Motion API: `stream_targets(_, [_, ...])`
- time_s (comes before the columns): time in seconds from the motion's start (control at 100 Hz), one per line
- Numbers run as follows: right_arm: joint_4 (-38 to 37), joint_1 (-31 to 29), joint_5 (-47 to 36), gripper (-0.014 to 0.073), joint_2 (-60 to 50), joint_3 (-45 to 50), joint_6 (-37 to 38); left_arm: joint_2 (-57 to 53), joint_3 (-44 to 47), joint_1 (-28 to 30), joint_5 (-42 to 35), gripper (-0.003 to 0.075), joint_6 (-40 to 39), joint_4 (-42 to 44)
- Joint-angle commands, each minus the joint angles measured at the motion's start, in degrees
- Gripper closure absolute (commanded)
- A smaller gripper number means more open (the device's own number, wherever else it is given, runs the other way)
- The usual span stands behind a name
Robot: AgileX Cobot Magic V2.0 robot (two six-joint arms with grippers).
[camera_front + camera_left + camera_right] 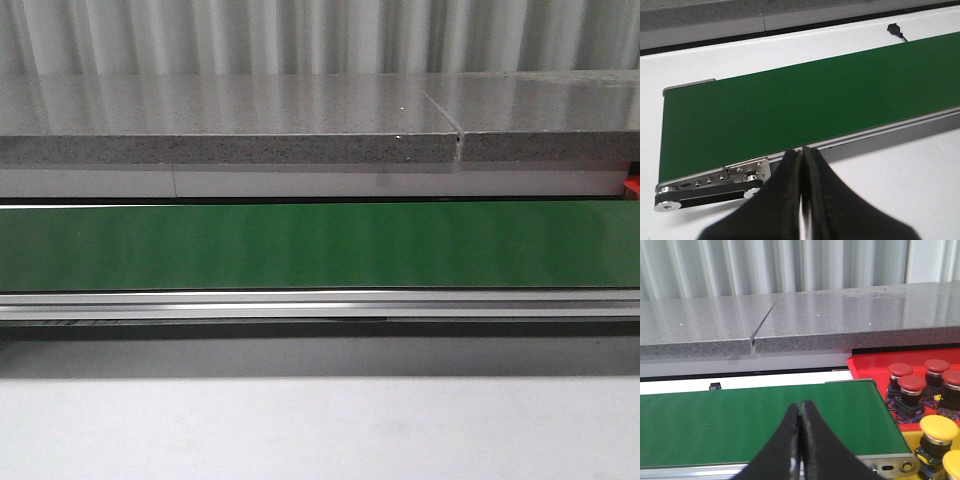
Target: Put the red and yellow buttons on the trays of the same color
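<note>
Red buttons (920, 377) domed, on red tray (867, 365) | yellow buttons (939, 429) apparently beside

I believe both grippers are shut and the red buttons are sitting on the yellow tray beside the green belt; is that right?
Not quite. In the right wrist view the red buttons sit on the red tray, not a yellow one; yellow buttons are beside them. The rest holds: the left gripper and right gripper are shut, beside the green belt.

The conveyor belt (320, 245) looks smooth, matt green, edged by a brushed metal rail (320, 303). Behind the belt, the speckled grey stone-like counter (230, 125) is glossy. Beside the belt's end, red buttons (912, 384) look like shiny plastic.
</note>
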Motion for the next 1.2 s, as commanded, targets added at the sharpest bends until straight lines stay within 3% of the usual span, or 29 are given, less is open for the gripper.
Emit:
stream_targets(0.0, [-0.03,-0.32,-4.4,0.0662,-0.82,-0.87,0.04,-1.21,0.45,1.76,-8.0,0.0741,-0.11,-0.85])
stream_targets(0.2, [-0.03,-0.32,-4.4,0.0662,-0.82,-0.87,0.04,-7.43,9.62,6.43,-29.7,0.0741,-0.11,-0.97])
stream_targets(0.29, [-0.03,-0.32,-4.4,0.0662,-0.82,-0.87,0.04,-10.76,14.09,7.29,-35.39,0.0741,-0.11,-0.97])
stream_targets(0.54, [-0.03,-0.32,-4.4,0.0662,-0.82,-0.87,0.04,-17.81,25.16,7.65,-37.17,0.0741,-0.11,-0.58])
stream_targets(0.74, [-0.03,-0.32,-4.4,0.0662,-0.82,-0.87,0.04,-27.04,36.3,7.65,-46.66,0.0741,-0.11,-0.7])
stream_targets(0.8, [-0.03,-0.32,-4.4,0.0662,-0.82,-0.87,0.04,-29.55,36.07,7.65,-40.34,0.0741,-0.11,-0.98])
stream_targets(1.19, [-0.03,-0.32,-4.36,0.0662,-0.69,-0.87,0.04,-29.31,36.22,7.65,-41.99,0.0741,-0.11,-1.11])
